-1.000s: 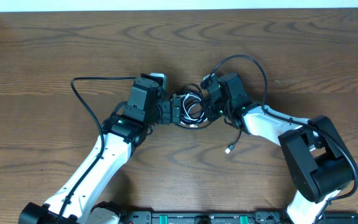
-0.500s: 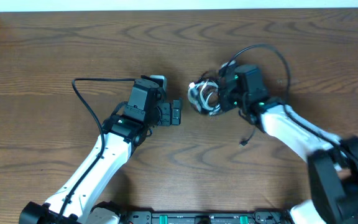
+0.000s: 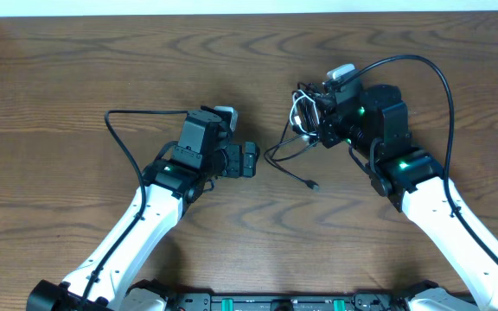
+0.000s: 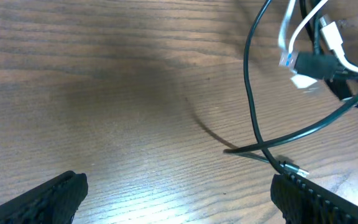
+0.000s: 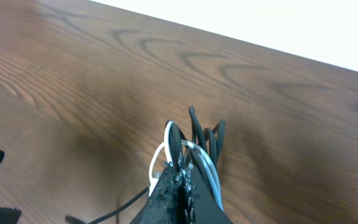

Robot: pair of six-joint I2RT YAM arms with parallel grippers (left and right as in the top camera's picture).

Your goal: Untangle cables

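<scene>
The cables (image 3: 301,117) are a small bundle of thin black cords with one white one, held up at the centre right of the table. My right gripper (image 3: 314,119) is shut on the bundle (image 5: 194,149). A black strand trails down to a plug end (image 3: 314,185) on the wood. My left gripper (image 3: 249,160) is open and empty, left of the bundle and apart from it. The left wrist view shows the hanging cords (image 4: 309,62) and the trailing plug (image 4: 294,168) just beyond my right finger.
A thick black robot cable (image 3: 124,142) loops left of my left arm. Another arcs over my right arm (image 3: 430,78). The table's far edge (image 3: 249,12) meets a white wall.
My right gripper has lifted the bundle and carried it right and away from the left gripper. The bundle has loosened and a strand now trails onto the table. The left gripper has let go.
</scene>
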